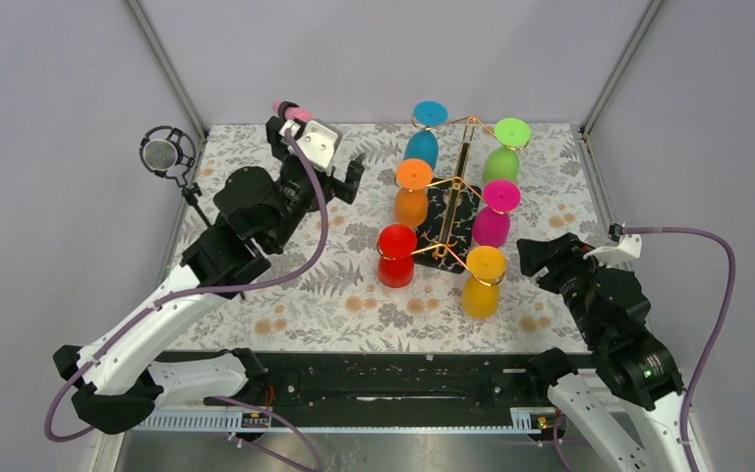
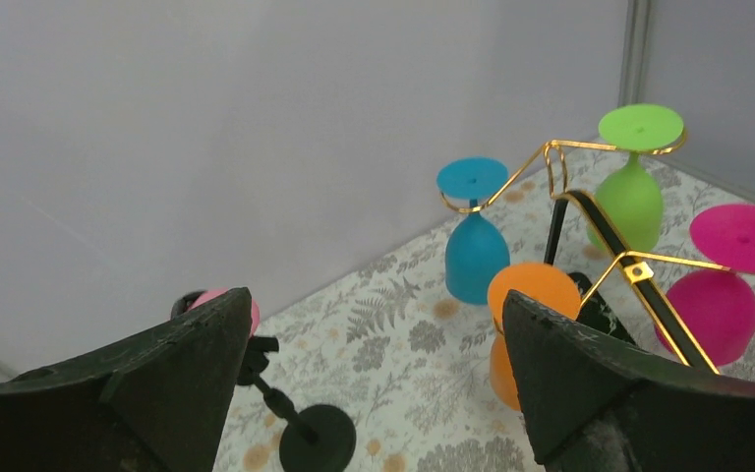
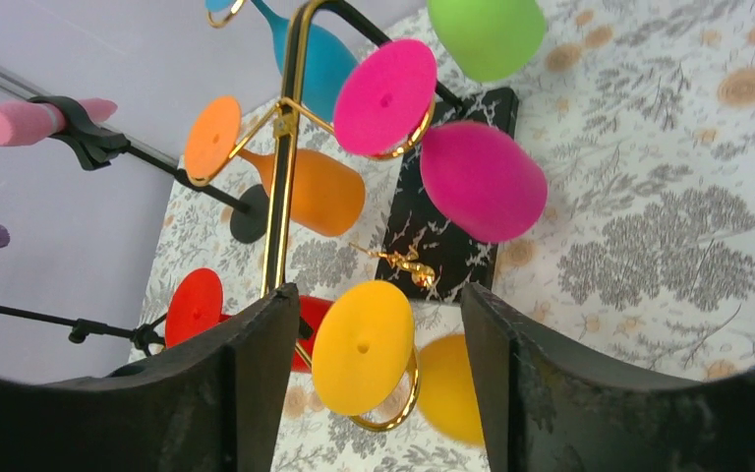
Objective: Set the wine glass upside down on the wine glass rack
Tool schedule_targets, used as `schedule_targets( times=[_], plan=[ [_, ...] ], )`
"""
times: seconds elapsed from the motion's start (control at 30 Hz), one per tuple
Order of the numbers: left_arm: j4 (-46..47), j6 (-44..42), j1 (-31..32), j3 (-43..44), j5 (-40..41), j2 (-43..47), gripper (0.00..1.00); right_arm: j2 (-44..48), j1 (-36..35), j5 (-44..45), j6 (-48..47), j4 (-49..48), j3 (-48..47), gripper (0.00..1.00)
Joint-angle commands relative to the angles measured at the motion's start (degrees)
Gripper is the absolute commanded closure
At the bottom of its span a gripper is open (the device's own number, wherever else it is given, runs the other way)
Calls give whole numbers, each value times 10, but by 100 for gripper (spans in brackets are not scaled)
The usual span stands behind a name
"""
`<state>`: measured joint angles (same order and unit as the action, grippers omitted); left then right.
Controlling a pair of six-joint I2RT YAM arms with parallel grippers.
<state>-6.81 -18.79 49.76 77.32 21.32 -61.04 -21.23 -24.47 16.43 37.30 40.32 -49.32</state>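
The gold wire wine glass rack stands on its black speckled base at mid table. Several coloured wine glasses hang upside down in its loops: blue, green, orange, magenta, red and yellow. My right gripper is open and empty just right of the yellow glass, whose foot shows between its fingers. My left gripper is open and empty, left of the rack, facing the blue glass and orange glass.
A black mesh microphone on a stand is at the far left. A pink foam microphone on a black stand with a round foot is at the back left. Grey walls enclose the flowered tablecloth.
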Motion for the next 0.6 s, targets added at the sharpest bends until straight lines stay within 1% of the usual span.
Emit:
schedule_targets(
  times=[0.0,0.07,0.1,0.13,0.3,0.37,0.47,0.57],
  plan=[
    [-83,52,-9,19,67,-6,1,1,2,15,-69,-91,-12,25],
    [-113,82,-15,13,88,1,1,-13,2,11,-88,-109,-17,12],
    [-130,104,-18,8,90,9,1,-16,2,10,-96,-118,-17,2],
    [-143,130,-21,0,89,20,1,-25,2,11,-101,-127,-17,1],
    [-207,299,-20,-57,76,74,1,-63,2,1,-109,-166,-17,1],
    [-218,352,-21,-87,65,92,1,-77,2,-6,-108,-179,-17,0],
    [-227,403,-21,-127,65,108,1,-89,2,-9,-108,-193,-16,0],
    [-235,427,-21,-143,64,106,1,-87,2,-10,-120,-208,-9,0]
  ],
)
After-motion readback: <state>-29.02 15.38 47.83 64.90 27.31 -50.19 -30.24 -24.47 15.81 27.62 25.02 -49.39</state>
